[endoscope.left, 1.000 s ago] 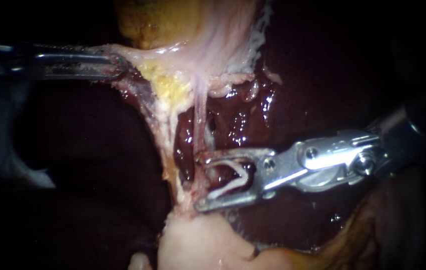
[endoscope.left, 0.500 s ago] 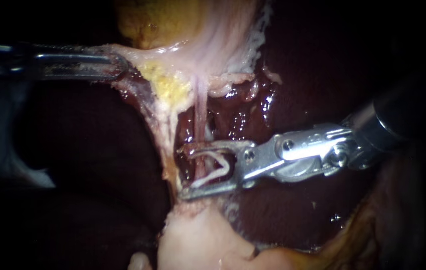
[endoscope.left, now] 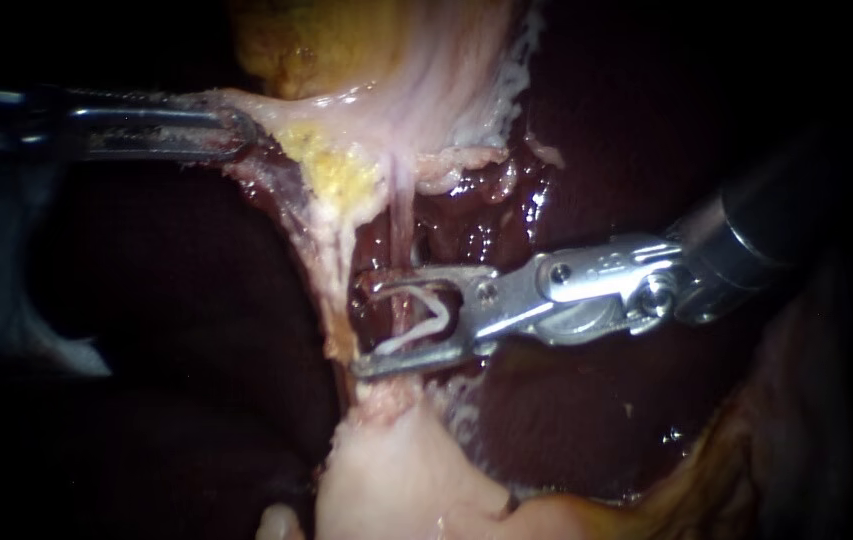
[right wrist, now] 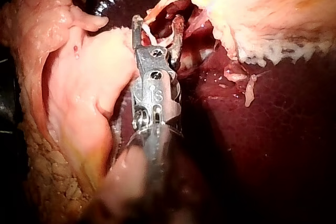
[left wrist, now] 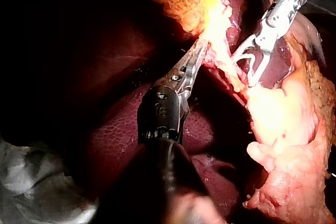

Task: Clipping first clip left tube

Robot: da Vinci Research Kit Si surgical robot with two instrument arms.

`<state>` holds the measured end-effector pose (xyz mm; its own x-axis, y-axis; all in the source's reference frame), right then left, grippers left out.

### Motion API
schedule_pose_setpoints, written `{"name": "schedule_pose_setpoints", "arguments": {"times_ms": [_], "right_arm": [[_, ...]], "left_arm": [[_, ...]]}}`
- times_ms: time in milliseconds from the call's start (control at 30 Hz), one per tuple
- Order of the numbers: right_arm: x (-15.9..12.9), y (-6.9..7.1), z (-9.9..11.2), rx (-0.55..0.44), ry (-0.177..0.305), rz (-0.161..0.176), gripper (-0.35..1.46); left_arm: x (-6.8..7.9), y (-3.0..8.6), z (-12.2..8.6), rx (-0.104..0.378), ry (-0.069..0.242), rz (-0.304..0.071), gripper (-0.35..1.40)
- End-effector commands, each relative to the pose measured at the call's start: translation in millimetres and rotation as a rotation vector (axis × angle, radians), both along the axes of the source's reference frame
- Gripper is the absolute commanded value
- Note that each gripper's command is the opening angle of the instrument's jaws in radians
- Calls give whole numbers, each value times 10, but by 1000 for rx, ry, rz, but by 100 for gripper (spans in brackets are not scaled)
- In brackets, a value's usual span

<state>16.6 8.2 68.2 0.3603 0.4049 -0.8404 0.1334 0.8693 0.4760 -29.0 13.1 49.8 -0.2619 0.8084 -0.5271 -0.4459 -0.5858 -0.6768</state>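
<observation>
Nearest the endoscope, at the lower edge, lies a pale, smooth lump of fatty tissue [endoscope.left: 396,480]. Just beyond it, your right instrument [endoscope.left: 358,330] comes in from the right, its shiny metal head lying almost level. Its two jaws stand apart and carry a white clip [endoscope.left: 411,338] between them. One leg of the clip rests against each jaw, so the jaws hold the clip spread.

A thin, pale pink tube [endoscope.left: 398,225] runs down from above and crosses the gap between the jaws. As far as the view shows, it lies within the clip's open legs, and the clip is not pressed together on it. The view does not settle whether this is the left tube.

The jaw tips reach just beside a wider strip of whitish tissue [endoscope.left: 326,260] that runs down along the tube's left. Behind both, the liver [endoscope.left: 486,230] shows dark red and wet.

Farther back and higher, the tube widens into the pale, streaked gallbladder [endoscope.left: 436,70], with a patch of yellow fat [endoscope.left: 336,175] below it. Your left instrument [endoscope.left: 231,130] comes in from the left at that height, well apart from the right one. Its jaws are pressed together on a pale flap [endoscope.left: 271,105] at the gallbladder's edge.

The right wrist view agrees: the clip sits white between the parted jaws.
</observation>
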Motion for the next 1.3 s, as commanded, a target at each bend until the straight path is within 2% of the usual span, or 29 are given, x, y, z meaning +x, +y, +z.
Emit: {"name": "schedule_pose_setpoints", "arguments": {"times_ms": [33, 300, 533, 767, 967, 1300], "right_arm": [[3, 0, 0, 2, 3, -3, 50], [20, -10, 8, 28, 36, -39, 50], [32, -16, 6, 50, 69, -60, 50], [50, -24, 14, 58, 60, -52, 50], [64, -33, 20, 69, 58, -58, 50], [71, -43, 13, 95, 80, -71, 49]], "left_arm": [[0, 0, 0, 0, 0, 0, -35], [0, 0, 0, 0, 0, 0, -35], [0, 0, 0, 0, 0, 0, -35], [0, 0, 0, 0, 0, 0, -35], [0, 0, 0, 0, 0, 0, -35], [0, 0, 0, 0, 0, 0, -35]]}}
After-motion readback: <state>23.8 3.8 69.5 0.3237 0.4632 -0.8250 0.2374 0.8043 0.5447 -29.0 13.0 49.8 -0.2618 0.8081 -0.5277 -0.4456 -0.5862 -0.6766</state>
